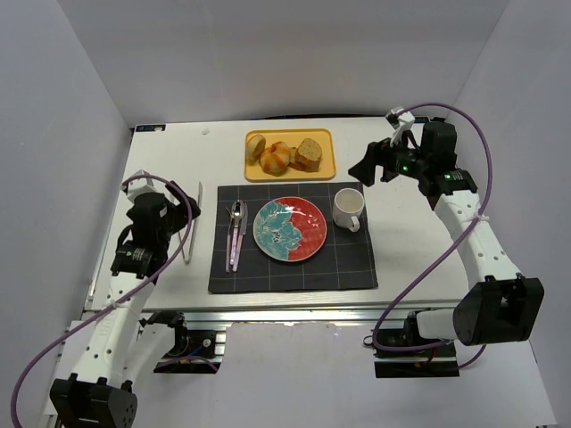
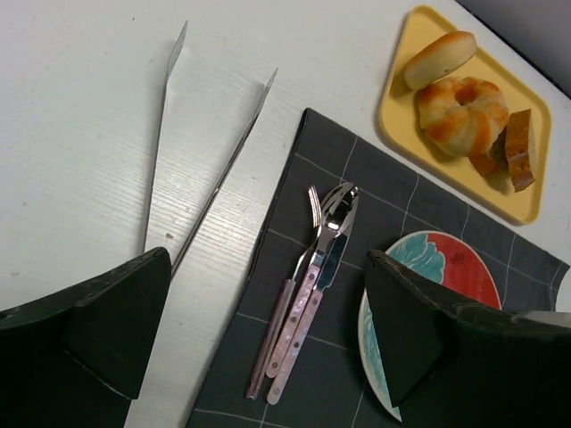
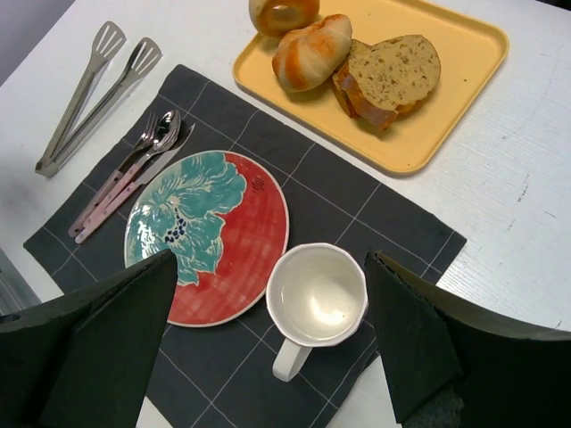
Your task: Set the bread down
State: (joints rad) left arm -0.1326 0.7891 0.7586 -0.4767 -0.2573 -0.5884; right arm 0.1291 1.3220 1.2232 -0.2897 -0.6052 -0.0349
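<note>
Bread [image 1: 289, 153], a few golden rolls and a brown seeded slice, lies on a yellow rectangular plastic tray [image 1: 325, 173] at 12 o'clock of the round red-and-teal floral plate [image 1: 289, 230] in the top view. The plate sits on a dark grey gridded placemat [image 1: 268, 275], with a white ceramic mug [image 1: 348, 208] at its 3 o'clock and pink-handled steel cutlery [image 1: 236, 234] at its 9 o'clock. Slim metal tongs [image 1: 192, 223] lie on the bare white table past the mat's 9 o'clock edge. The left gripper [image 1: 183, 212] hangs by the tongs and the right gripper [image 1: 368, 169] at the mug's 1 o'clock; both are empty. In the left wrist view the left gripper [image 2: 263, 330] stands spread wide, holding nothing. The tongs [image 2: 205, 160] fan out at 11 o'clock, the cutlery [image 2: 312, 276] lies between the fingers, and the bread [image 2: 455, 98] rests in its tray [image 2: 401, 125] at 1 o'clock. In the right wrist view the right gripper [image 3: 268, 339] is equally wide and empty above the mug [image 3: 317, 299] and plate [image 3: 210, 236]. The bread [image 3: 357, 62] is at 12 o'clock on the tray [image 3: 464, 53], and the tongs [image 3: 89, 98] are at 10 o'clock.
</note>
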